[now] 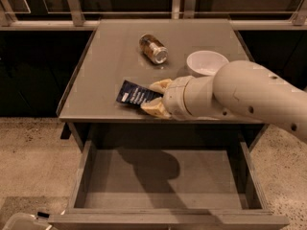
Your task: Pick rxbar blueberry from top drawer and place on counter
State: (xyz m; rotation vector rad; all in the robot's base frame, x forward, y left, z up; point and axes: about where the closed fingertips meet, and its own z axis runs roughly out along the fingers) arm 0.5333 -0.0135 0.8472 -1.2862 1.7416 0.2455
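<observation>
Navy-blue with white print lines, the rxbar blueberry (133,95) is a small flat wrapper. My gripper (153,97) pinches its right end between tan fingers, over the counter's (105,66) front part. The top drawer (201,181) stands open below.

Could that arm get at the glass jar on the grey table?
Probably not yet: its end effector, over the grey tabletop's front, is shut on a dark blue wrapped bar. Nothing stands between.

gripper (148,97) at counter (110,56) front, rxbar blueberry (133,95) end likely hidden between fingers (156,109)
</observation>
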